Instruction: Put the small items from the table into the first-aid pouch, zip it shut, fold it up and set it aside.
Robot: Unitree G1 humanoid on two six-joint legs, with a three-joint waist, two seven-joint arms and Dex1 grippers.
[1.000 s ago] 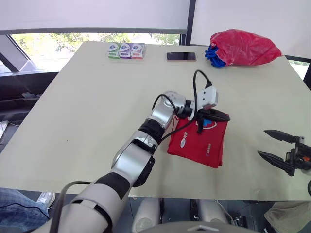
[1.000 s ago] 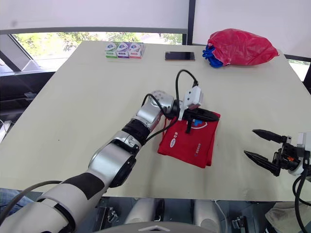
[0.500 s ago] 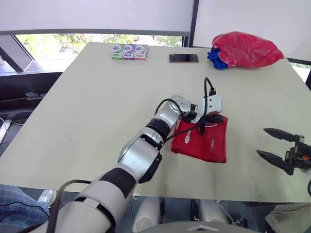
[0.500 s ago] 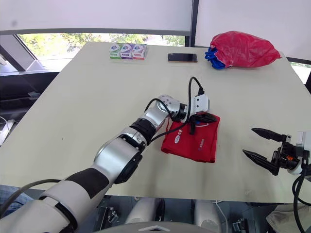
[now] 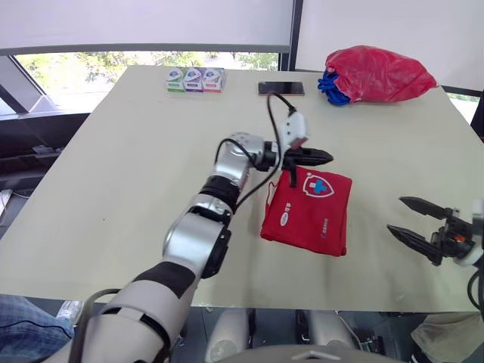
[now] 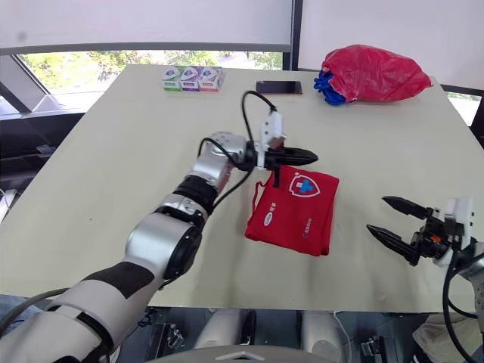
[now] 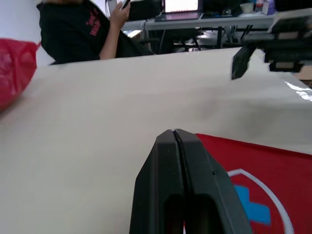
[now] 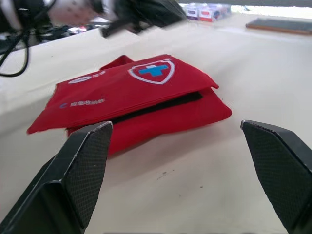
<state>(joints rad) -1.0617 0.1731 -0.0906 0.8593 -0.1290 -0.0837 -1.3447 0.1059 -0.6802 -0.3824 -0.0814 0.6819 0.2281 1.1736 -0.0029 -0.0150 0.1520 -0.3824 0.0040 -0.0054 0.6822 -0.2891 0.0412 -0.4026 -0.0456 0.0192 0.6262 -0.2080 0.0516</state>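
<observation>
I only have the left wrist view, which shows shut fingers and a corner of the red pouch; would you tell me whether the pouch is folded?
Observer: Yes, the first-aid pouch lies folded on the table, with its emblem flap on top.
Operator: Thank you. Where is the left gripper relative to it?
Observer: The left gripper is at the pouch's far edge, pointing toward the robot's right and holding nothing.
Operator: And the right gripper?
Observer: The right gripper is open, off to the pouch's right and apart from it.
</observation>
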